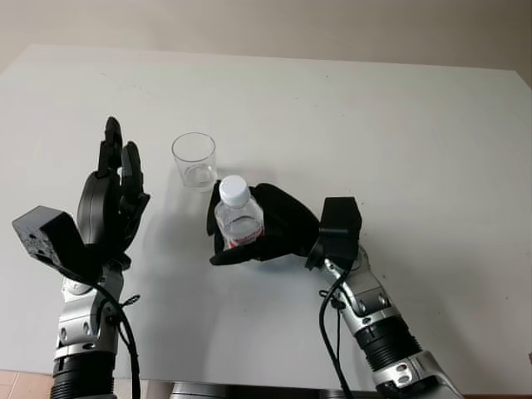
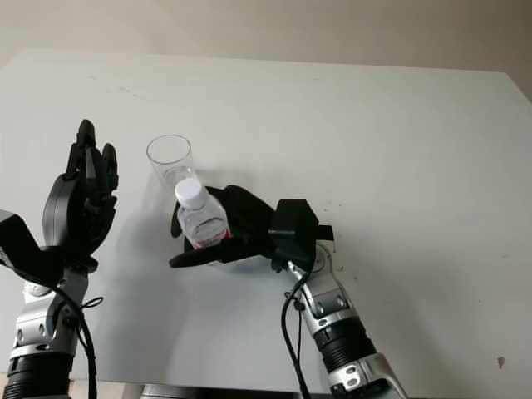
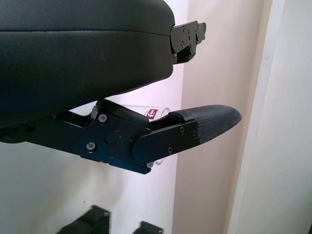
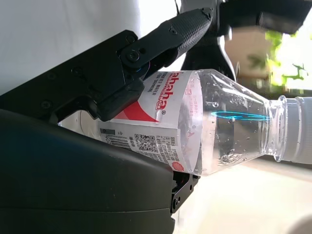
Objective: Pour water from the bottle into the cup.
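On the bottle [image 4: 204, 122], a red-and-white label [image 4: 161, 117] is seen; only the letters "ahaha" and a QR code can be made out.

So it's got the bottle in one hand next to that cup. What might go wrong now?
1. The bottle has its white cap on; tipped like this, no water would come out.
2. The clear cup stands free on the table, right beside the bottle. A nudge while tilting could topple it.
3. The right hand grips the bottle around its label; a smooth bottle might slip as it tilts. The left hand, open and raised beside the cup, steadies nothing.
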